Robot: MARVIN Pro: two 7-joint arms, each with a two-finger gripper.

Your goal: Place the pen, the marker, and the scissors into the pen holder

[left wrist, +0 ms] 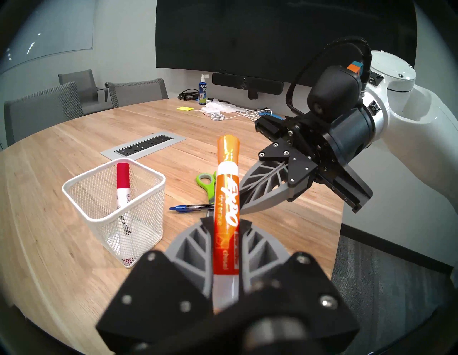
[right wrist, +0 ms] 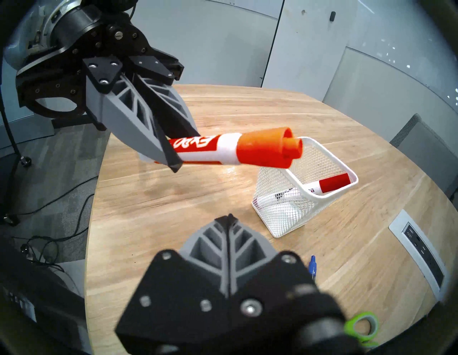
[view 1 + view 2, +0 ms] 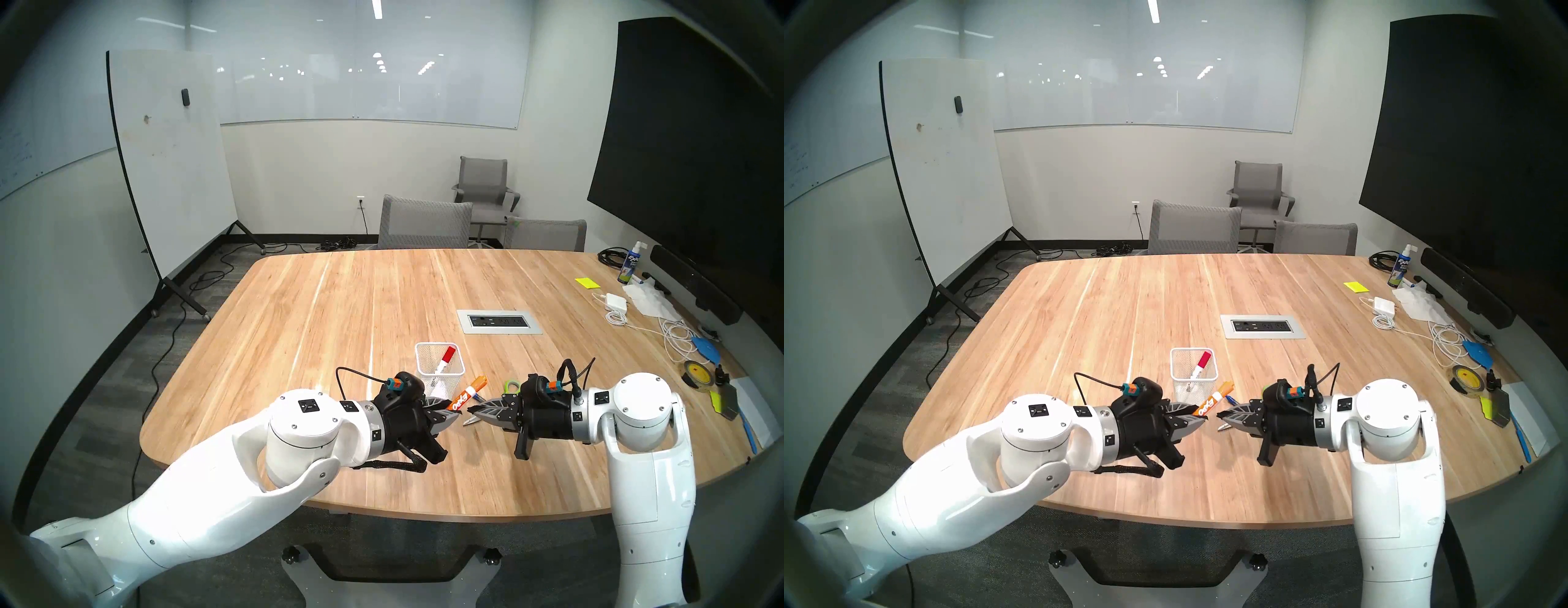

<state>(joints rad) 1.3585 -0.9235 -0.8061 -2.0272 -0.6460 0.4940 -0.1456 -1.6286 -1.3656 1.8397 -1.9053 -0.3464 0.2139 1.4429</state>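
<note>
My left gripper (image 1: 225,220) is shut on an orange-capped white marker (image 1: 226,193), held above the table with its cap pointing away from the wrist, toward the white mesh pen holder (image 1: 74,195). A red-capped marker (image 1: 122,181) leans inside the holder. The blue pen (image 1: 190,207) lies on the table between the holder and my right gripper (image 1: 244,210). The lime-green scissors (image 1: 207,183) lie just behind the pen. My right gripper (image 2: 229,218) faces the left one, fingers shut together and empty, hovering over the scissors' blades.
A recessed power outlet panel (image 3: 499,321) sits beyond the holder. Cables, a charger, a tape roll (image 3: 695,373) and a spray bottle (image 3: 631,263) clutter the table's right side. Grey chairs (image 3: 424,225) stand at the far edge.
</note>
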